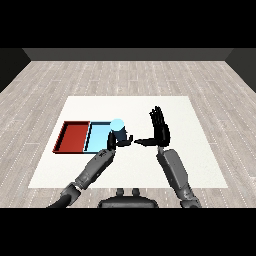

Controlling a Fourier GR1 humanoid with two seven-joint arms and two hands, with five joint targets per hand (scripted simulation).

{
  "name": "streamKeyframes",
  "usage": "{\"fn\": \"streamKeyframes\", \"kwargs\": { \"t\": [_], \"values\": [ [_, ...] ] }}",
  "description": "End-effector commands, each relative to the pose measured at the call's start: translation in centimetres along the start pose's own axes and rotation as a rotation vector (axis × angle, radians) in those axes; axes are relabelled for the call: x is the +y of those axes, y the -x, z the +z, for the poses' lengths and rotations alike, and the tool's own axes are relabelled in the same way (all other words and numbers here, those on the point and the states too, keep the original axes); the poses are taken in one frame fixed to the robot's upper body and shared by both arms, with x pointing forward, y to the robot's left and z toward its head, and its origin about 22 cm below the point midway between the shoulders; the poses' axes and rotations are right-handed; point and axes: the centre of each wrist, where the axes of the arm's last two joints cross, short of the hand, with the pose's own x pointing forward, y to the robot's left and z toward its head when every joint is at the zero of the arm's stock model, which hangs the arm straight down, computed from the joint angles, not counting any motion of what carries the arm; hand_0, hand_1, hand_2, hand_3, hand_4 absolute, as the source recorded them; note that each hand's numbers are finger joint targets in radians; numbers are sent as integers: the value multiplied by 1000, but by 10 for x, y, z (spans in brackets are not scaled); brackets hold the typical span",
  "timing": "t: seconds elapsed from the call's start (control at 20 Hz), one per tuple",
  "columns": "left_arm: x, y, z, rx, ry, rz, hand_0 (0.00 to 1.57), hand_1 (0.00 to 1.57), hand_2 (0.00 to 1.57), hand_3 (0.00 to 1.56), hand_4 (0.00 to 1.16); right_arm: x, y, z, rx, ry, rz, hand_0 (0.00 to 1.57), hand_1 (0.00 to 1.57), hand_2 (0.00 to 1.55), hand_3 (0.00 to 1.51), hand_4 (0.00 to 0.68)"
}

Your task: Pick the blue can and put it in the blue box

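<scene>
White table (200, 165), wood-plank floor (130, 75) beyond it on all sides.

Two trays side by side at the table's left part: red tray (71, 136) on the far left, light blue tray (98, 137) just to its right, edges touching or nearly so.

Blue can (118, 131) upright, pale lid facing up, dark blue body below. It sits at the right edge of the light blue tray, over the tray's far right corner. Whether it rests on the tray floor or is held a little above cannot be told from this view.

Left hand (116, 142) curls round the lower body of the can, fingers wrapped on its near side; thumb sticks out toward the right. Left forearm (95, 170) runs in from the lower left.

Right hand (160, 127) well clear of the can, to its right, holding nothing. Fingers straight and pointing up and away, palm facing left, thumb stretched leftward toward the left hand, tips near but apart. Right forearm (175, 172) comes up from the lower right.
</scene>
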Motion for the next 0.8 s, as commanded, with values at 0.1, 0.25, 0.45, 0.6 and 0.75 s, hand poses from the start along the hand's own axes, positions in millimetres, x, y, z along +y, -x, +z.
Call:
{"fn": "streamKeyframes", "kwargs": {
  "t": [0.1,0.25,0.45,0.6,0.75],
  "values": [
    [55,-7,-14,-24,-80,-58,1571,1571,1566,1478,1152,-61,-34,30,-65,143,-22,0,0,0,0,0],
    [73,-2,-27,10,-130,-100,1571,1571,1562,1470,1145,-78,-46,22,-84,138,-12,0,0,0,0,0],
    [99,-4,-60,66,-168,-172,1571,1571,1569,1484,1130,-79,-39,29,-58,181,8,0,0,0,0,0],
    [113,-1,-75,139,-183,-193,1571,1571,1571,1502,1112,-102,-33,22,-83,196,8,0,0,0,0,0],
    [139,23,-69,226,-217,-256,1571,1571,1571,1492,1102,-103,-24,36,-44,203,13,0,0,0,0,0]
  ]
}}
